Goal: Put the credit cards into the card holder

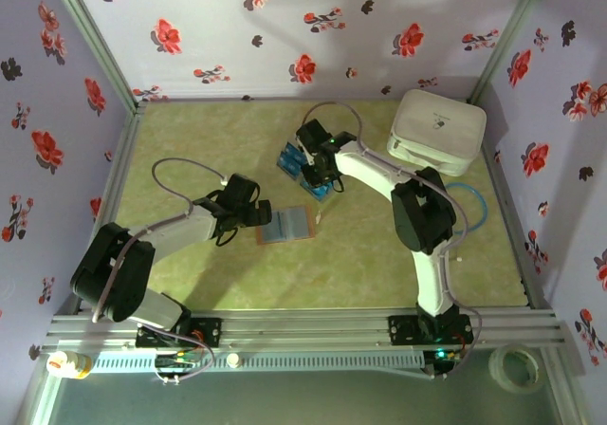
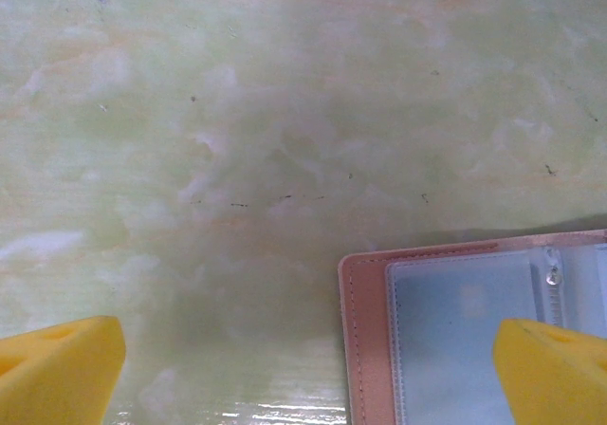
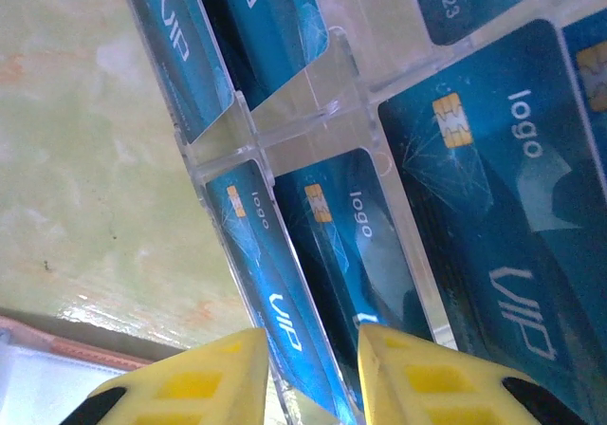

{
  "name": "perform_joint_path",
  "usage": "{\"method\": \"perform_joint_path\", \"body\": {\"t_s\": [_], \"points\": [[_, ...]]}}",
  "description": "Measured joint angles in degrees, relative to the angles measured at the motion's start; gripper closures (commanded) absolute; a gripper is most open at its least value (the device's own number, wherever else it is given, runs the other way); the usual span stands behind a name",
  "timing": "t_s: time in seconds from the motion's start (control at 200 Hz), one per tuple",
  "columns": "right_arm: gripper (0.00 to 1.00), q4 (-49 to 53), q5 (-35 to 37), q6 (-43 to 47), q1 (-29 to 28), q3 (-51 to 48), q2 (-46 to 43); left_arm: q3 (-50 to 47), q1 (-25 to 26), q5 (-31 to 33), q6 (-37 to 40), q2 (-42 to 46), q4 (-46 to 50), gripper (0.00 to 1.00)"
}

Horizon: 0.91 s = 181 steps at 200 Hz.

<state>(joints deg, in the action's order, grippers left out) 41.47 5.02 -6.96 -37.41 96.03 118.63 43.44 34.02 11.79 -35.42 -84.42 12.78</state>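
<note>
So the card holder [image 1: 286, 224] is lying open and flat around the middle of the counter [image 1: 180, 140], clear sleeves facing up with a tan border round them. The left pincer [image 1: 258, 216] sits low at its left edge with the fingers spread as wide as they go. In its wrist view one yellow fingertip [image 2: 555, 373] hangs over the sleeves and the other is out over bare counter. The credit cards [image 1: 302, 164] are just beyond the holder, a bit farther back. They're blue ones with VIP and logo printed on, several of them standing in a clear plastic rack [image 3: 313, 112] with dividers. The right pincer [image 3: 308, 378] is down on that rack, its two yellow fingers drawn in on either side of one upright card [image 3: 270, 316] with only a narrow gap. Honestly can't tell if they're actually squeezing it or just straddling it. A big white rounded box [image 1: 436, 131] sits in the far right corner, well apart from all this.
</note>
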Motion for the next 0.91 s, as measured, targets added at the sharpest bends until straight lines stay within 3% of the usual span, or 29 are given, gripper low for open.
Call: {"method": "perform_joint_path", "body": {"t_s": [0.365,0.905], "points": [[0.72,0.9,0.5,1.0,-0.1,1.9,1.9,0.0,0.0,0.0,0.0,0.0,0.0,0.0],[0.83,1.3,0.4,1.0,-0.5,1.9,2.4,-0.1,0.0,0.0,0.0,0.0,-0.2,0.0]]}}
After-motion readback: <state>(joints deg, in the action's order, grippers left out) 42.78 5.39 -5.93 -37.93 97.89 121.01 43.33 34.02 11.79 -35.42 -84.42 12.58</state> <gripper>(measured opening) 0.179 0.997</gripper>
